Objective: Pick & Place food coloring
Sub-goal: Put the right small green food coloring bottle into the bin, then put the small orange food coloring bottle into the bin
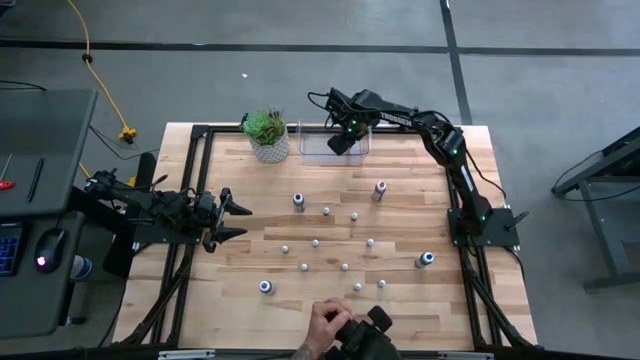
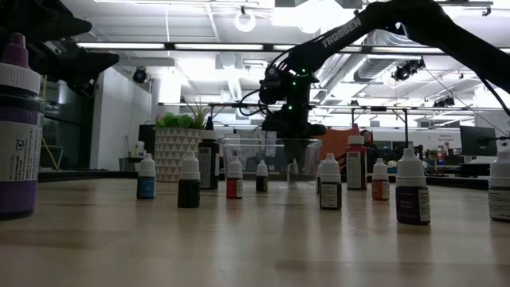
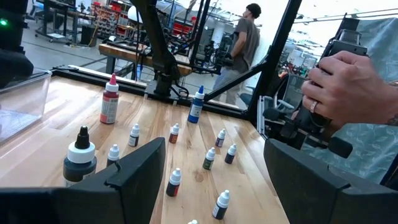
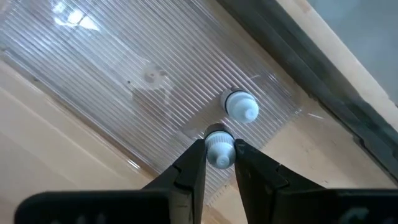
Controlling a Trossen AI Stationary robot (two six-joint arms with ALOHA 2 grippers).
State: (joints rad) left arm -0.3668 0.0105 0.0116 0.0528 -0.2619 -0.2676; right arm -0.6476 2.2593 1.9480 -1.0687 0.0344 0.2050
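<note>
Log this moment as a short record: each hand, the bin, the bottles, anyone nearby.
right hand: above the bin, fingers around a small white-capped bottle
left hand: open, waiting at the table's left side, holding nothing
bin: clear, at the table's far edge beside the plant
in bin: one more bottle already lies inside
bottles on table: many, scattered across the middle, upright
person: a hand at the table's near edge on a dark device
</note>
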